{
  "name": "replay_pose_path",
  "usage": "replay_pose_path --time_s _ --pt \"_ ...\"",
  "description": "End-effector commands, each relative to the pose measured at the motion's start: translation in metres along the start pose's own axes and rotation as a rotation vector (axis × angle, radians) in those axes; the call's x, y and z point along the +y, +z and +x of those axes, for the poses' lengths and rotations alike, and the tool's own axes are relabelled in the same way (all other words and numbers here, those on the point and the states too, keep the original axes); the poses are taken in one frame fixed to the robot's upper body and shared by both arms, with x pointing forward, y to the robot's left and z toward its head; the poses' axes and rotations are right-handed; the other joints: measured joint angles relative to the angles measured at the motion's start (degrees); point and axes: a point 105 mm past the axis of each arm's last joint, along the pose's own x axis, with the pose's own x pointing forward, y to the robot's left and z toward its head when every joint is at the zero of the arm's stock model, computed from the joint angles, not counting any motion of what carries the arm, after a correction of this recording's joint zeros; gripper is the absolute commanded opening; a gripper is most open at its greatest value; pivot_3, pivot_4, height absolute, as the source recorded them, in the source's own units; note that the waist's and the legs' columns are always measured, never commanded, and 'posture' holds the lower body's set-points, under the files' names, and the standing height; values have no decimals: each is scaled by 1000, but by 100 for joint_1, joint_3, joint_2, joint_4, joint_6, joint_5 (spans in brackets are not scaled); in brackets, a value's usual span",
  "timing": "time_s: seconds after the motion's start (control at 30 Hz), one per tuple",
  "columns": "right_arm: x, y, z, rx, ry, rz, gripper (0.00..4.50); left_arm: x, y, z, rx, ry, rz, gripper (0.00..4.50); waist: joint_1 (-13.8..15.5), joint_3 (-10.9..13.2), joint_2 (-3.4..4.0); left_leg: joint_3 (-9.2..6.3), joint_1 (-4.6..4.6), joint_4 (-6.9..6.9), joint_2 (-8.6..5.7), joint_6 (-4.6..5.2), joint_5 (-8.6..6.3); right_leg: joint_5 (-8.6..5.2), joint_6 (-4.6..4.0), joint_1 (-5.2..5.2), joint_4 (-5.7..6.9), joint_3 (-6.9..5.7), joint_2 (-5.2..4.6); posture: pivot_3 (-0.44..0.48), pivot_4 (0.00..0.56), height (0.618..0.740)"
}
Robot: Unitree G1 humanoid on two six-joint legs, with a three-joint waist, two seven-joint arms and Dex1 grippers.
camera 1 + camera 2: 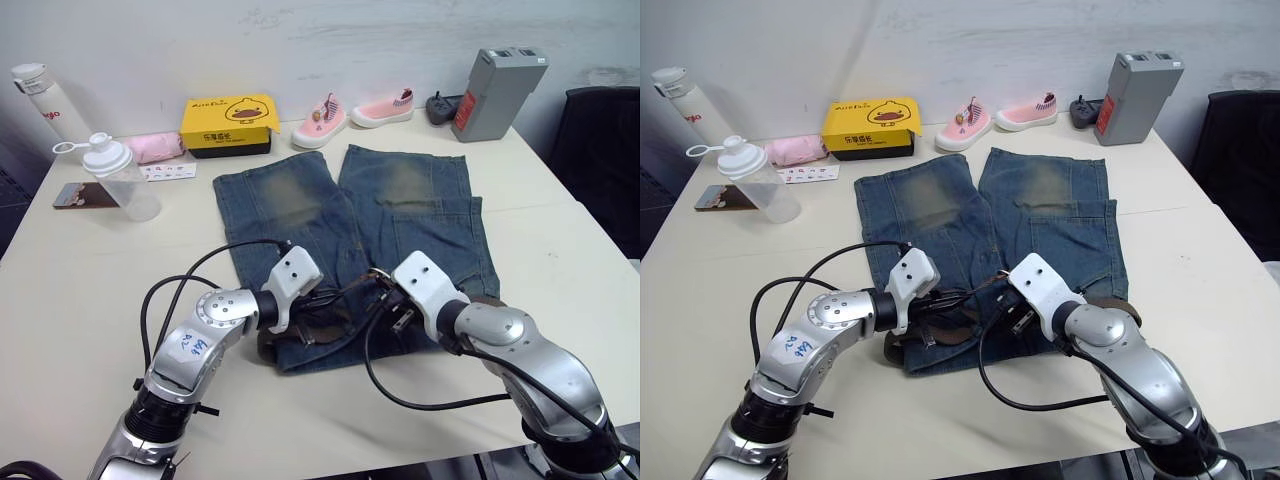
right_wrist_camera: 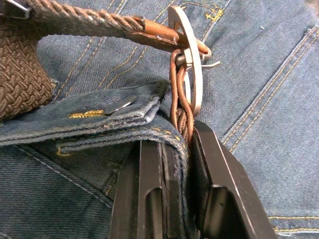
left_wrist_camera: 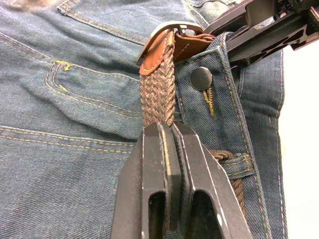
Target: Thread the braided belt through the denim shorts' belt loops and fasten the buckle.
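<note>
**Both grippers on the belt at the shorts' fly, buckle half threaded**

Nearest the head camera, the left gripper point(image 1: 322, 297) and right gripper point(image 1: 390, 300) meet over the waistband of the faded blue denim shorts point(image 1: 345, 225), which lie flat on the pale table point(image 1: 80, 270) with the legs pointing away; the dark-brown braided belt point(image 3: 157, 97) runs along that waistband, one turn of it passing under a short blue denim belt loop point(image 3: 242, 163) beside the round metal fly button point(image 3: 201, 78); its tan leather tip sits in the silver rectangular buckle point(image 2: 189, 74), the prong apparently not yet seated.

To fasten well, I judge the left arm should draw the strap straight through the frame, keeping the braid flat and untwisted, while the right arm holds the buckle end steady and square, so the prong can drop into the weave; too hard a pull would drag the whole waistband.

Left fingers point(image 3: 149, 164) are closed narrowly, pinching the braided strap just short of the buckle; right fingers point(image 2: 212, 164) are clamped on the belt's buckle end together with the waistband edge.
</note>
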Motion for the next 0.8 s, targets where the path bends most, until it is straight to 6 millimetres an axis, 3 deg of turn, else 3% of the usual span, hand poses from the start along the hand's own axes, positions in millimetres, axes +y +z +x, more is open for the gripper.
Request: replay_pose_path --time_s 0.03,0.23,0.4,0.63,0.67,0.73,0.77,0.8 --pt "13 10 -3 -47 62 -46 49 -4 14 3 -55 -19 31 0 -2 1 -1 0 0 0 0 0 0 0 0 0 0 0 0 0 150 739" --pt "28 16 -5 -67 148 -118 49 -5 10 28 -62 -51 10 0 -1 4 -8 -1 0 1 -1 1 0 0 0 1 -3 -2 0 0 150 739" --pt "25 14 -3 -50 136 -129 49 -13 25 46 -120 -97 9 0 3 4 -11 0 -1 0 0 0 0 0 0 1 -2 -3 1 0 150 739" --pt "25 5 -3 -10 146 -155 49 -13 32 54 -147 -102 11 0 11 4 -12 -1 -2 2 -1 1 0 1 3 3 -5 -5 0 0 150 739" --pt "20 6 -3 -15 120 -156 852 -14 31 54 -147 -104 11 0 11 4 -11 -1 -2 2 -1 1 1 1 2 3 -5 -5 0 0 150 739" --pt "11 10 -9 -38 102 -117 1275 -15 29 53 -141 -107 15 0 15 5 -13 -1 -1 2 -1 1 1 1 2 3 -5 -5 -1 0 150 739" --pt "1 13 -12 -49 65 -100 1633 -14 28 53 -138 -106 19 0 20 6 -14 -3 -2 3 -2 1 1 2 3 4 -5 -7 -1 0 150 739" --pt "-9 16 -17 -59 40 -79 2263 -14 27 53 -134 -105 23 0 19 6 -14 -3 -4 5 -3 1 1 3 5 5 -7 -7 -3 0 150 739"
